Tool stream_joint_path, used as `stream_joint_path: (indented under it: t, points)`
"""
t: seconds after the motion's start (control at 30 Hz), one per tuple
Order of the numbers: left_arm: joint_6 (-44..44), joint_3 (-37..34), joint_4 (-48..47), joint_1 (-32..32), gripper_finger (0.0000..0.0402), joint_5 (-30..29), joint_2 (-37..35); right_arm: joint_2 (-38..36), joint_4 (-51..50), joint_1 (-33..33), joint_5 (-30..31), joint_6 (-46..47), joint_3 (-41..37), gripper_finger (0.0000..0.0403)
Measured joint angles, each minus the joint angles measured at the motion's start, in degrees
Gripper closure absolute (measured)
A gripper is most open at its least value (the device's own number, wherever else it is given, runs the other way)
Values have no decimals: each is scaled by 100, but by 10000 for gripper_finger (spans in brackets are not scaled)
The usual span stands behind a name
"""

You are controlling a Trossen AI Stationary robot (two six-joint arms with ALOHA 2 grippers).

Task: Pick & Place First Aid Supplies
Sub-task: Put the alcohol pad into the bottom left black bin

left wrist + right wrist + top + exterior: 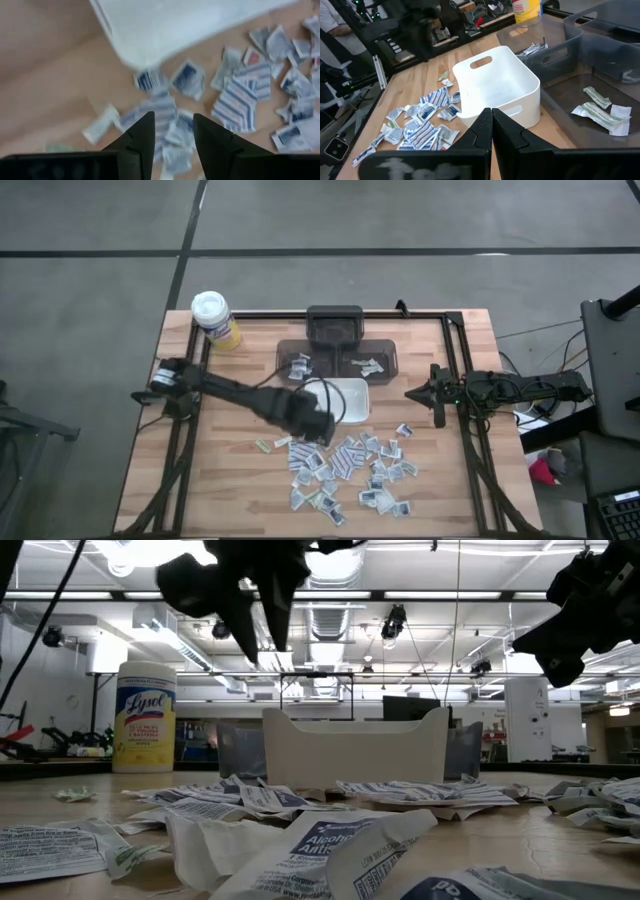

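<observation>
Wooden planks make up the bench [220,470] I am working over, and most of the first aid supplies [350,470] lie scattered across its near half, small flat packets in white and grey with bluish print, overlapping in a loose heap. My left gripper [322,430] hangs above the edge of that heap, just beside the white tray [355,400], its fingers [142,137] apart with nothing between them; through the left wrist camera I see packets directly beneath the gap and the tray's corner just beyond. From the low camera, that gripper [262,615] sits clear above the bench surface, not touching any packet.

My right gripper [410,393] waits over the right side of the bench, pointing toward the tray, with its fingers [481,131] pressed together and holding nothing. Its wrist camera looks at the white tray [500,90], whose inside appears bare, and the packet heap [420,122] to the left of it.

Behind the tray stand 2 dark translucent bins [340,358] side by side, each with a few packets [368,366] already inside. 1 yellow canister [215,320] with a white lid stands at the far left corner. 1 greenish packet [264,445] lies apart from the heap, on its left side.
</observation>
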Motion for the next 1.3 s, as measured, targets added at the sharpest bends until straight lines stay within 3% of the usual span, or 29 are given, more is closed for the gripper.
stream_joint_path:
  t: [0.33,0.73,0.87,1.03,1.3]
  points:
    - [-1526,-383,105,-751,275,0,7,0,0,0,0,0,0,394]
    - [-1491,-945,682,-937,275,39,20,0,-2,0,2,-2,0,394]
    - [-1105,-1167,1212,-1043,275,491,24,-1,-2,0,4,-2,0,394]
    - [-1675,-1514,1757,-1240,275,1072,24,-2,-2,0,4,-2,0,394]
    - [-2127,-1949,2327,-1595,277,1138,25,-2,-2,0,9,-2,0,394]
